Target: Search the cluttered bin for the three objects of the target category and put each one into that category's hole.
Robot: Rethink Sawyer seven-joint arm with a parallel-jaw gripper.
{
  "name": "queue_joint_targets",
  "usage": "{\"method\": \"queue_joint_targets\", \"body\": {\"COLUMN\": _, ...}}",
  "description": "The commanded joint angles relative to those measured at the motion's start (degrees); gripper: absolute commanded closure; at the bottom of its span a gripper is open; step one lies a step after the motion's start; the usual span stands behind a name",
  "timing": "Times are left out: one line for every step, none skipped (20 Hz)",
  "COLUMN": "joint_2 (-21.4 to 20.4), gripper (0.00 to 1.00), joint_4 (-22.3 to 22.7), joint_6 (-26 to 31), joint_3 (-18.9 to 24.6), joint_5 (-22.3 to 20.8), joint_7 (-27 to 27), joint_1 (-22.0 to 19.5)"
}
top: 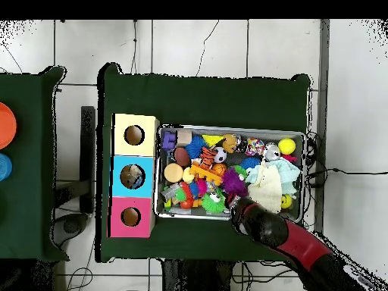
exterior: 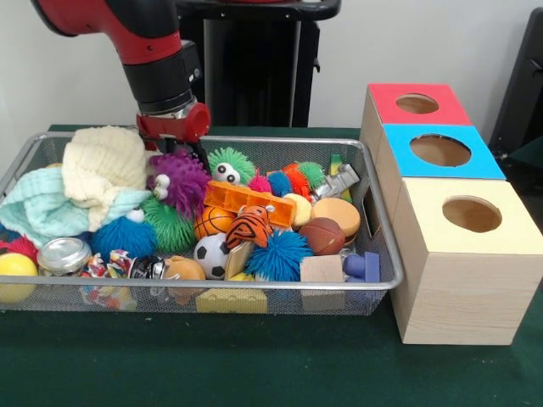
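Note:
A wire mesh bin (exterior: 383, 222) holds a heap of toys. My gripper (exterior: 173, 158) hangs at the bin's back left, open, its black fingers (exterior: 201, 158) straddling the top of a purple fuzzy toy with eyes (exterior: 179, 183). From overhead the gripper (top: 233, 203) sits at the bin's lower edge beside that purple toy (top: 233, 183). Around it lie a green fuzzy ball with eyes (exterior: 226, 165), a blue fuzzy ball (exterior: 279, 254), a small basketball (exterior: 212, 221), a soccer ball (exterior: 209, 253) and a brown football (exterior: 323, 236). Whether the fingers touch the purple toy is unclear.
Three wooden boxes with round holes stand right of the bin: red top (exterior: 416, 103), blue top (exterior: 441, 150), yellow top (exterior: 472, 214). A cream knitted cloth (exterior: 102, 165) and a mint cloth (exterior: 38, 208) pile up at the bin's left. An orange block (exterior: 249, 202) lies mid-bin.

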Motion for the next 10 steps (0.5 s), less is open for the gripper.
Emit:
{"method": "queue_joint_targets", "body": {"joint_2": 12.4, "gripper": 0.00, "joint_4": 7.6, "joint_6": 1.2, "joint_3": 6.3, "joint_5": 1.0, "joint_7": 7.1, "joint_1": 1.9}}
{"method": "queue_joint_targets", "body": {"joint_2": 12.4, "gripper": 0.00, "joint_4": 7.6, "joint_6": 1.2, "joint_3": 6.5, "joint_5": 1.3, "joint_7": 7.4, "joint_1": 2.2}}
{"method": "queue_joint_targets", "body": {"joint_2": 12.5, "gripper": 0.00, "joint_4": 7.8, "joint_6": 1.1, "joint_3": 6.7, "joint_5": 1.5, "joint_7": 7.7, "joint_1": 2.2}}
{"method": "queue_joint_targets", "body": {"joint_2": 12.4, "gripper": 0.00, "joint_4": 8.2, "joint_6": 1.2, "joint_3": 7.1, "joint_5": 1.9, "joint_7": 7.9, "joint_1": 2.0}}
{"method": "queue_joint_targets", "body": {"joint_2": 12.6, "gripper": 0.00, "joint_4": 8.5, "joint_6": 1.0, "joint_3": 7.4, "joint_5": 2.2, "joint_7": 8.2, "joint_1": 1.9}}
{"method": "queue_joint_targets", "body": {"joint_2": 12.7, "gripper": 0.00, "joint_4": 8.9, "joint_6": 0.9, "joint_3": 7.8, "joint_5": 2.6, "joint_7": 8.6, "joint_1": 1.8}}
{"method": "queue_joint_targets", "body": {"joint_2": 12.7, "gripper": 0.00, "joint_4": 9.3, "joint_6": 0.4, "joint_3": 8.0, "joint_5": 3.0, "joint_7": 9.1, "joint_1": 1.8}}
{"method": "queue_joint_targets", "body": {"joint_2": 12.8, "gripper": 0.00, "joint_4": 9.7, "joint_6": 0.0, "joint_3": 8.2, "joint_5": 3.4, "joint_7": 9.5, "joint_1": 1.8}}
{"method": "queue_joint_targets", "body": {"joint_2": 13.0, "gripper": 0.00, "joint_4": 10.3, "joint_6": -0.5, "joint_3": 8.6, "joint_5": 3.9, "joint_7": 10.1, "joint_1": 1.7}}
{"method": "queue_joint_targets", "body": {"joint_2": 13.2, "gripper": 0.00, "joint_4": 10.9, "joint_6": -1.2, "joint_3": 9.0, "joint_5": 4.6, "joint_7": 10.9, "joint_1": 1.8}}
